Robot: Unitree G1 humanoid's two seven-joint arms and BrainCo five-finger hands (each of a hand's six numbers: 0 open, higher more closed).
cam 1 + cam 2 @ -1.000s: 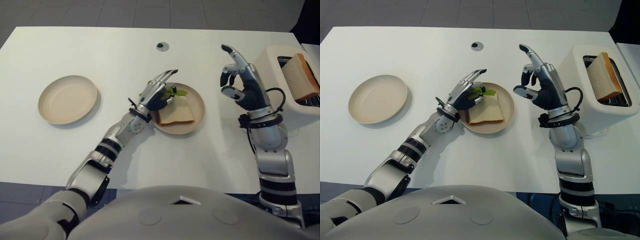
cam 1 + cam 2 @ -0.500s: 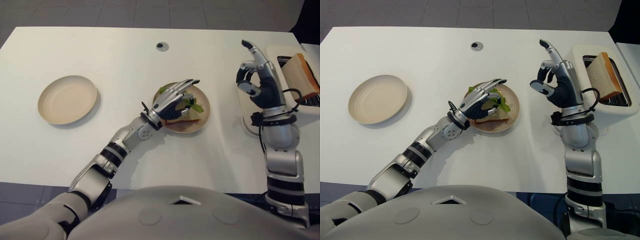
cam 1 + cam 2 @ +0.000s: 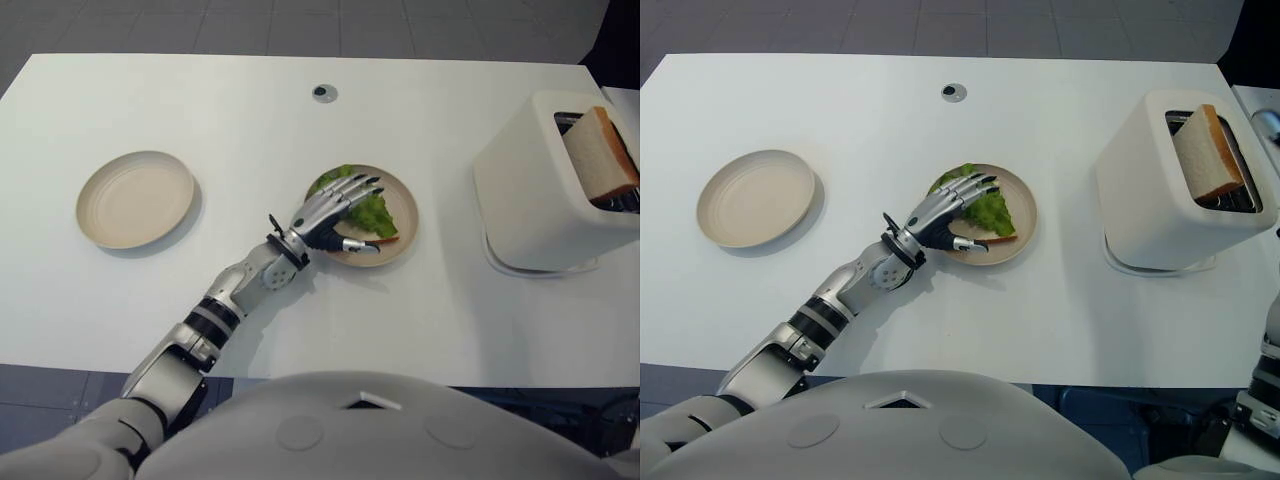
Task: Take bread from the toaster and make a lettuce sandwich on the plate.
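- I see the left robot hand (image 3: 322, 214) moving over the beige round plate (image 3: 401, 236) in the middle of the white surface (image 3: 240, 110). Its fingers are spread and stretched flat, and they pinch nothing.
- The fingertips are above the green lettuce leaf (image 3: 377, 212), which covers the bread slice (image 3: 383, 239) on this plate.
- Another slice of bread (image 3: 600, 155) stands in the white toaster (image 3: 530, 190) at the right.
- A second beige plate (image 3: 135, 198) lies well apart at the left.

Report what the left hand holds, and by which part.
Nothing is gripped: the left hand hovers with its fingers spread flat over the left side of the lettuce on the plate.
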